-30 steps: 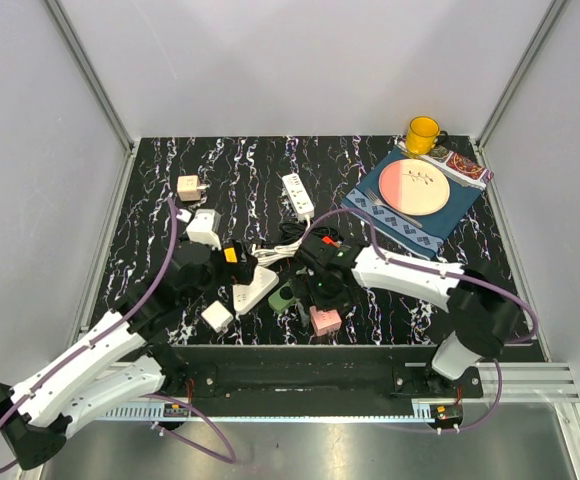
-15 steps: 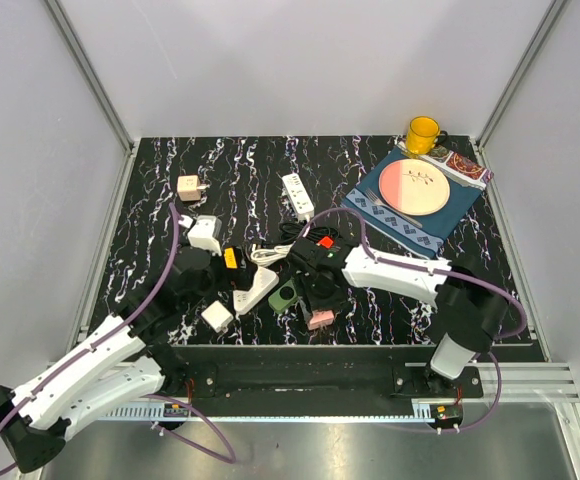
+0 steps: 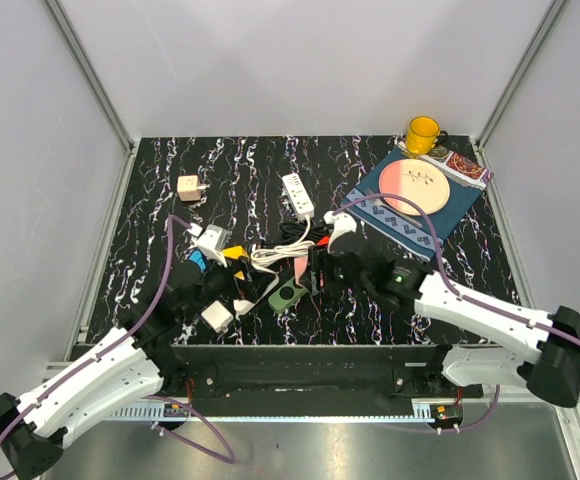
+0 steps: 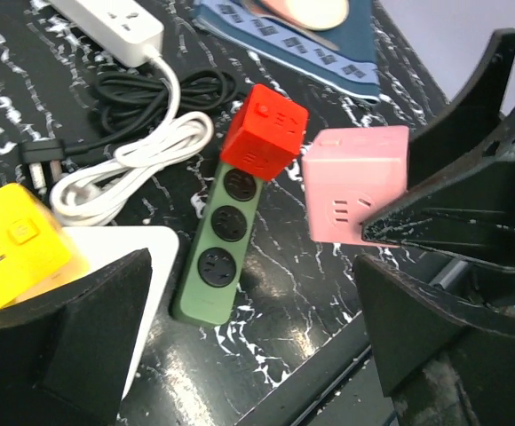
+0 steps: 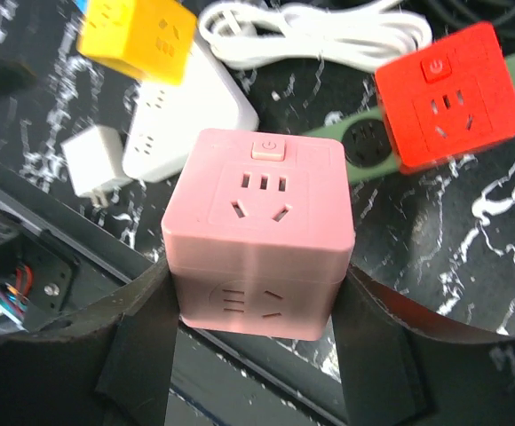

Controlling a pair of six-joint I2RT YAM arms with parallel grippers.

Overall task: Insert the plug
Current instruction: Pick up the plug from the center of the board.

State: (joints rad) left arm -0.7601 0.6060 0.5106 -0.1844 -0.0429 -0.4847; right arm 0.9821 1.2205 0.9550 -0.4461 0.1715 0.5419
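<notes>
My right gripper (image 5: 257, 302) is shut on a pink cube plug (image 5: 262, 222), one finger on each side, and holds it above the table with its socket face toward the camera. From above, the pink cube (image 3: 300, 268) hangs at the right gripper (image 3: 312, 270), just over the green power strip (image 3: 288, 295). That strip (image 4: 217, 257) shows round sockets, and a red cube (image 4: 265, 127) sits on its far end. My left gripper (image 4: 253, 328) is open and empty, well above the table, left of the strip. The pink cube's prongs are hidden.
A yellow cube (image 4: 13, 248), a white block strip (image 5: 186, 115), a small white charger (image 5: 93, 160) and coiled white and black cords (image 4: 142, 151) crowd the middle. A long white power strip (image 3: 298, 195) lies behind. Plate (image 3: 415, 187) and yellow mug (image 3: 422, 133) stand at back right.
The right gripper closed on the pink cube near the front edge, lifted it and carried it back toward the green strip. The left arm drew back slightly toward the near edge.
</notes>
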